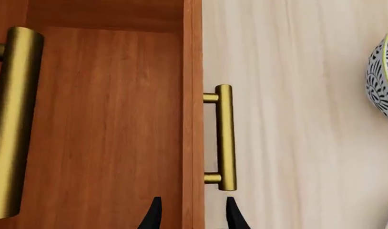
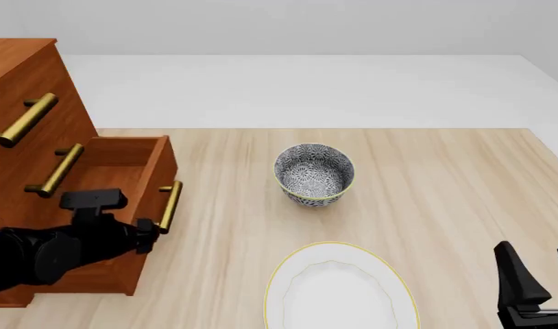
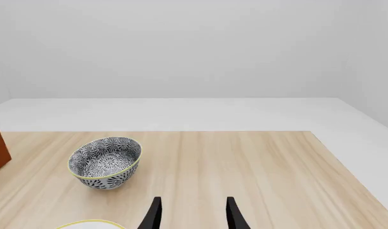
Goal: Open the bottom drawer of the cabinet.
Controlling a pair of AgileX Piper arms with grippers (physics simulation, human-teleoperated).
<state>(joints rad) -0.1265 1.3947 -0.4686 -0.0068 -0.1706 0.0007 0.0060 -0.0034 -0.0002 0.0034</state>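
The left gripper (image 1: 192,217), fingers parted and gripping nothing, is astride the front panel of the bottom drawer (image 2: 123,178), which is standing well out of the cabinet (image 2: 23,75), so any further pull is best kept straight outward, away from the cabinet.

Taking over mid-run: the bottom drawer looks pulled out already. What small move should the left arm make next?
Probably draw the bottom drawer further straight out. The bottom drawer is slid well out of the cabinet, and the open fingers straddle its front without gripping the brass handle.
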